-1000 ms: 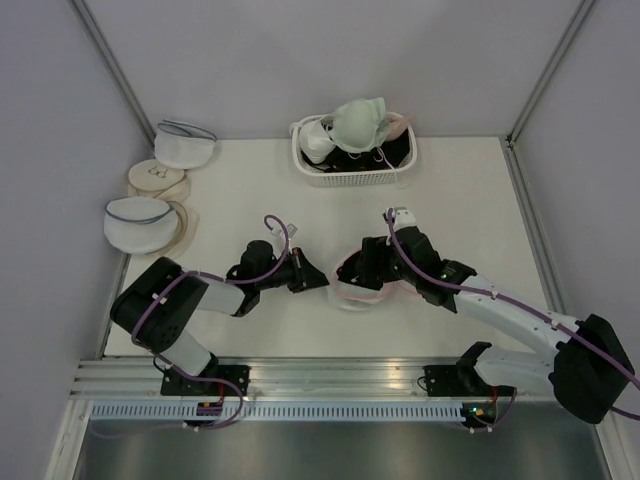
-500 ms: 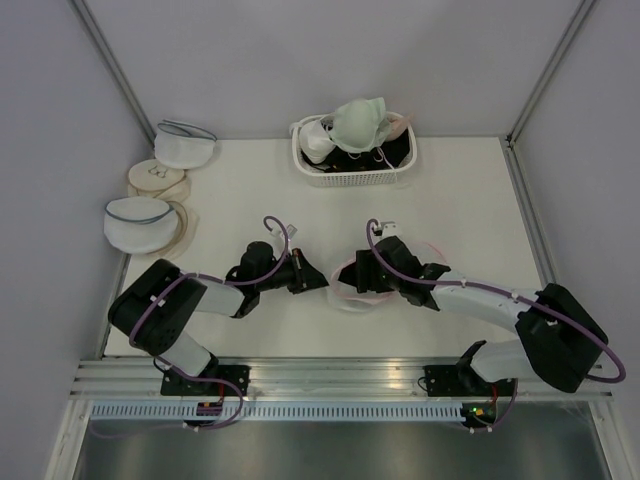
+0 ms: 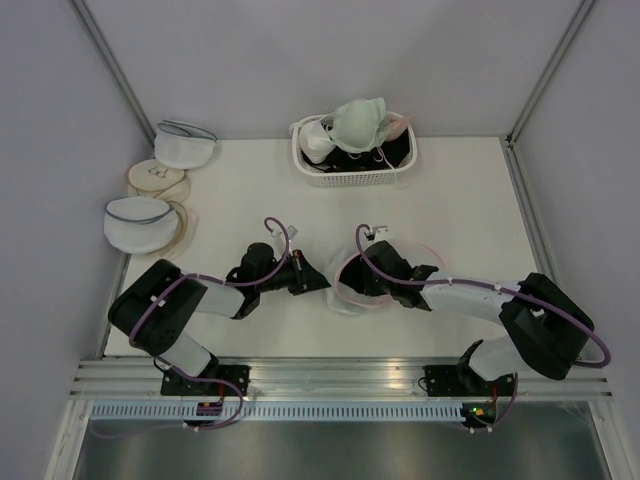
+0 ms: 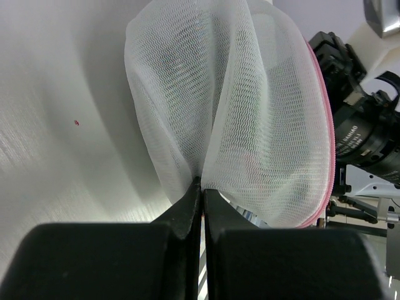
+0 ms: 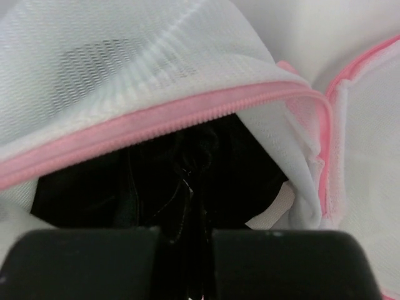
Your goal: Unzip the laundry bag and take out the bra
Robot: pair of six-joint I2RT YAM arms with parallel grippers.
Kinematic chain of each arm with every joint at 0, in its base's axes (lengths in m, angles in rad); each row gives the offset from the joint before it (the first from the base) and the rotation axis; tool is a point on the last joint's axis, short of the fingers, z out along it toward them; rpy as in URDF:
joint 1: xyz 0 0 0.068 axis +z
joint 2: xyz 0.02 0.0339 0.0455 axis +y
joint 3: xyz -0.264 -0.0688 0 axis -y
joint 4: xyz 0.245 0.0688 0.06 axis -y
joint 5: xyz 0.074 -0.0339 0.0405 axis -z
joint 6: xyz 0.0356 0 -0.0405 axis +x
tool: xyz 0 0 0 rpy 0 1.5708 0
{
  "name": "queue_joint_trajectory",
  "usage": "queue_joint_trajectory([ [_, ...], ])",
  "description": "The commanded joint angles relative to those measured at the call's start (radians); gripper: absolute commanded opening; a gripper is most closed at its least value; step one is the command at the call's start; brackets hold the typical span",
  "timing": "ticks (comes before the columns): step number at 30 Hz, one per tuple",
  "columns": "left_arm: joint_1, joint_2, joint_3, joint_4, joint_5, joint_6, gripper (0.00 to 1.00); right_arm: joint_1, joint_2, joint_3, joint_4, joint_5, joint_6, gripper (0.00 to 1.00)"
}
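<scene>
Right wrist view looks straight into the laundry bag (image 5: 125, 75). Its pink zipper trim (image 5: 162, 119) is parted, and the black bra (image 5: 237, 169) sits bunched inside the opening, low in the frame. The right gripper (image 5: 190, 206) is pinched tight on a fold of that black fabric. From the left wrist, the left gripper (image 4: 201, 190) is clamped on the bag's white mesh, which gathers into a pleat at the fingertips. From above, the bag lies mid-table (image 3: 470, 190) between both grippers. A white basket (image 3: 350, 180) of bras stands at top centre, and a blue-grey-trimmed mesh bag (image 3: 185, 148) sits at the upper left.
</scene>
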Motion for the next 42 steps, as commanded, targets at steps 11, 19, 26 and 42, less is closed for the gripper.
queue_joint_trajectory([
  [11,-0.006,0.011,0.006,0.037,-0.014,-0.004,0.02,0.018,-0.499,0.034,-0.250,-0.218,-0.078,0.00],
  [19,-0.007,0.051,0.016,0.064,0.000,-0.018,0.02,0.018,-0.834,-0.119,-0.014,-0.300,-0.044,0.01],
  [26,-0.009,0.077,0.008,0.089,0.009,-0.024,0.02,0.018,-0.924,-0.188,0.268,-0.146,-0.041,0.00],
  [42,-0.010,0.058,-0.006,0.093,0.027,-0.022,0.02,-0.019,-0.184,0.482,0.371,0.083,-0.372,0.00],
])
